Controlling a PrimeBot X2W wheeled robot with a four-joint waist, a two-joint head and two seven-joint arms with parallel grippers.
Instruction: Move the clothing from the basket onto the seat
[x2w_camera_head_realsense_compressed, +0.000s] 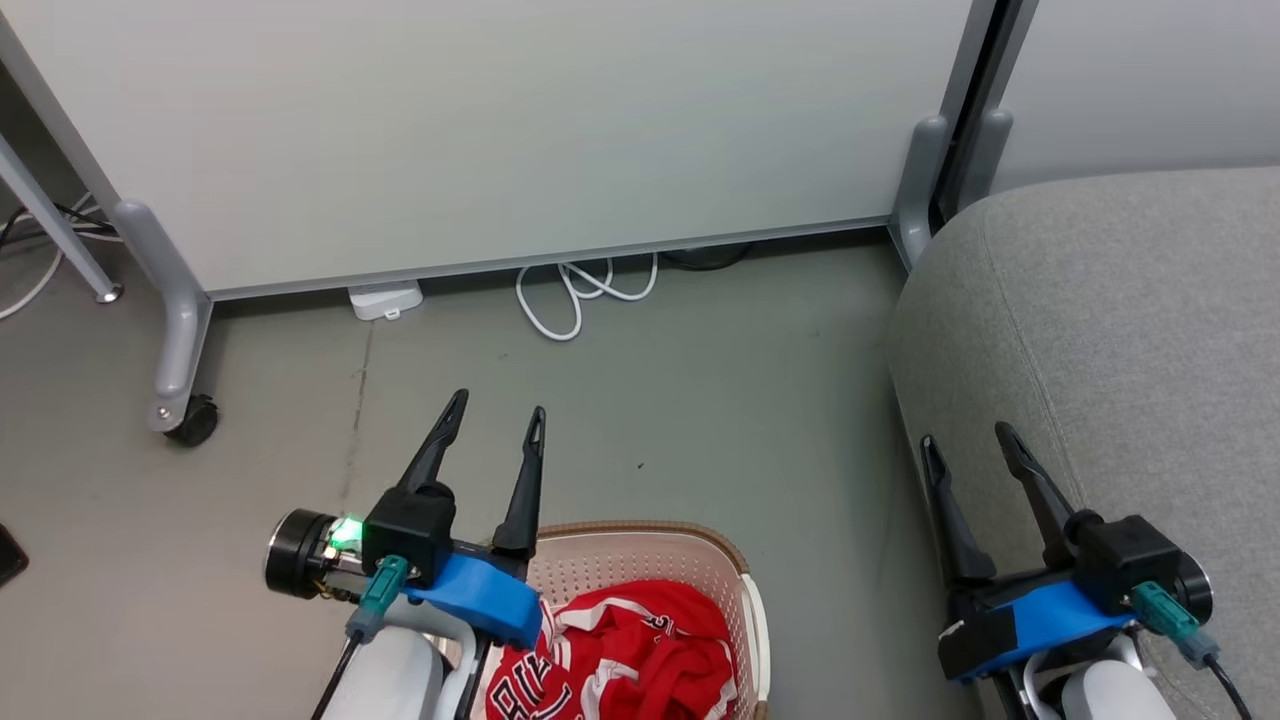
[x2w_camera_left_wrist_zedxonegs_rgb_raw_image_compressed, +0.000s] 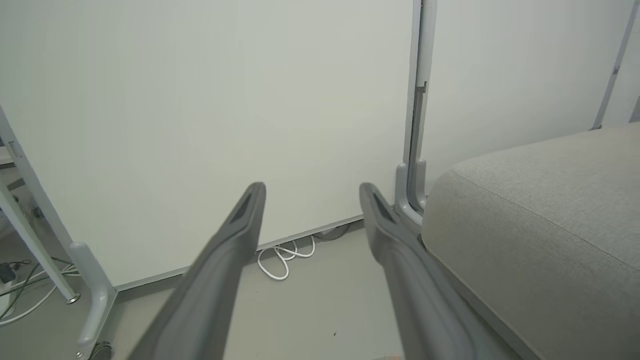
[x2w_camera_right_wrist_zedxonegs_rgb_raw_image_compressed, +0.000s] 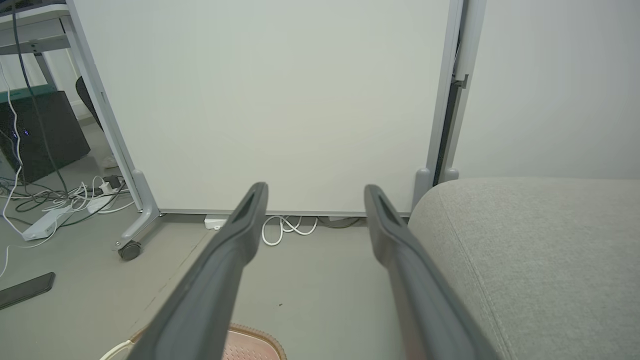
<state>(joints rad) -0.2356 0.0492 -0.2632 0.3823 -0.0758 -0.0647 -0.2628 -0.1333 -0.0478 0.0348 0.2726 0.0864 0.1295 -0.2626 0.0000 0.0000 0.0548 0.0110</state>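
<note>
The basket (x2w_camera_head_realsense_compressed: 745, 590), cream with a brown rim, stands on the floor at the bottom middle of the head view; a bit of its rim (x2w_camera_right_wrist_zedxonegs_rgb_raw_image_compressed: 250, 337) shows in the right wrist view. Crumpled red clothing (x2w_camera_head_realsense_compressed: 640, 650) with white trim and lettering lies inside it. The light-grey seat (x2w_camera_head_realsense_compressed: 1120, 340) rises at the right, and also appears as the seat (x2w_camera_left_wrist_zedxonegs_rgb_raw_image_compressed: 540, 225) and the seat (x2w_camera_right_wrist_zedxonegs_rgb_raw_image_compressed: 540, 250) in the wrist views. My left gripper (x2w_camera_head_realsense_compressed: 498, 410) hovers open above the basket's left end, empty. My right gripper (x2w_camera_head_realsense_compressed: 968, 442) stands open and empty at the seat's left edge.
A white partition panel (x2w_camera_head_realsense_compressed: 480, 130) on grey castor legs (x2w_camera_head_realsense_compressed: 180, 340) closes off the far side. A coiled white cable (x2w_camera_head_realsense_compressed: 580, 290) and a white adapter (x2w_camera_head_realsense_compressed: 385, 298) lie under its lower edge. Grey floor (x2w_camera_head_realsense_compressed: 700, 400) stretches between basket and panel. More cables and a dark box (x2w_camera_right_wrist_zedxonegs_rgb_raw_image_compressed: 40, 135) sit far left.
</note>
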